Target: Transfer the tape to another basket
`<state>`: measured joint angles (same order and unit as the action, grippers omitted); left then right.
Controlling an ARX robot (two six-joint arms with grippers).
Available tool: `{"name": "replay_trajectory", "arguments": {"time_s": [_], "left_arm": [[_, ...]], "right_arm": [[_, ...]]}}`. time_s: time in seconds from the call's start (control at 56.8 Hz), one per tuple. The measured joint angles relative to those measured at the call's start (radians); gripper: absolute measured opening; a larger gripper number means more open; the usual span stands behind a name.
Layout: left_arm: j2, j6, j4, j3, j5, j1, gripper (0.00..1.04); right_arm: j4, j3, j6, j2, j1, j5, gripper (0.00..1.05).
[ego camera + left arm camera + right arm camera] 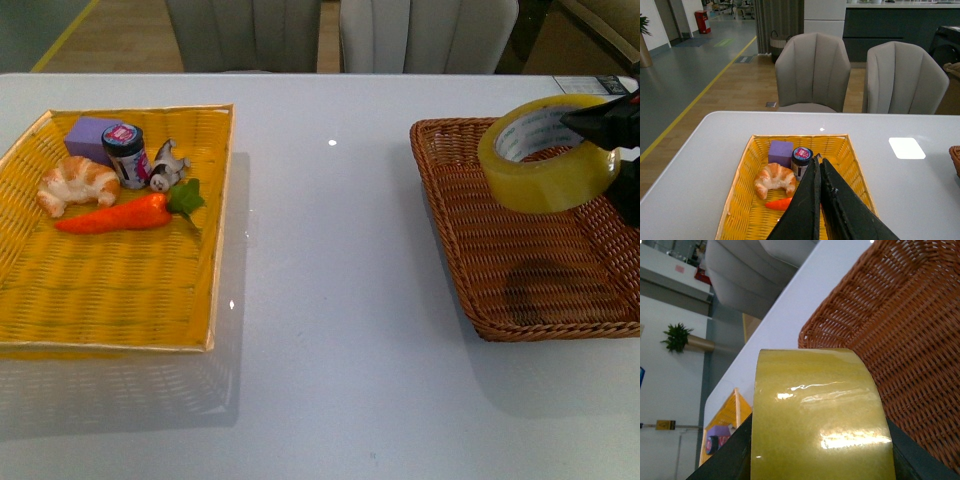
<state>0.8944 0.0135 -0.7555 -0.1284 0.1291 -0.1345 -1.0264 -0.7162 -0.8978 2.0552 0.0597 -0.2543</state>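
Observation:
The tape (pixel 548 155), a wide yellowish roll with a white printed core, hangs in the air above the far part of the brown wicker basket (pixel 500 270), its shadow on the basket floor. My right gripper (pixel 608 135) is shut on the tape, coming in from the right edge. In the right wrist view the tape (pixel 820 415) fills the space between the black fingers (pixel 725 460), with the basket (pixel 900 335) behind it. My left gripper (pixel 818 165) is shut and empty, held up on the near side of the yellow tray (pixel 740 200); it does not show in the front view.
The yellow flat woven tray (pixel 40 290) on the left holds a croissant (pixel 75 183), an orange carrot (pixel 120 215), a purple block (pixel 90 135), a small jar (pixel 127 153) and a small figure (pixel 168 165). Two grey chairs (pixel 812 70) stand behind the white table (pixel 330 250).

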Motion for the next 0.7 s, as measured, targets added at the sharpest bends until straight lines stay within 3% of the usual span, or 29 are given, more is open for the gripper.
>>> {"name": "replay_trajectory", "arguments": {"time_s": [0.211,0.282,0.352,0.704], "left_arm": [[-0.128,-0.002,0.077,0.049,-0.04,0.041,0.02],[-0.177,-0.003,0.113,0.063,-0.119,0.1,0.02],[-0.2,-0.003,0.109,0.083,-0.12,0.126,0.02],[-0.381,-0.003,0.249,0.114,-0.129,0.131,0.02]], "right_arm": [[0.047,-0.129,-0.061,0.167,0.0,0.077,0.46],[0.052,-0.159,-0.079,0.209,-0.002,0.084,0.46],[0.055,-0.182,-0.09,0.238,-0.008,0.087,0.46],[0.074,-0.235,-0.116,0.322,-0.032,0.097,0.46]]}}
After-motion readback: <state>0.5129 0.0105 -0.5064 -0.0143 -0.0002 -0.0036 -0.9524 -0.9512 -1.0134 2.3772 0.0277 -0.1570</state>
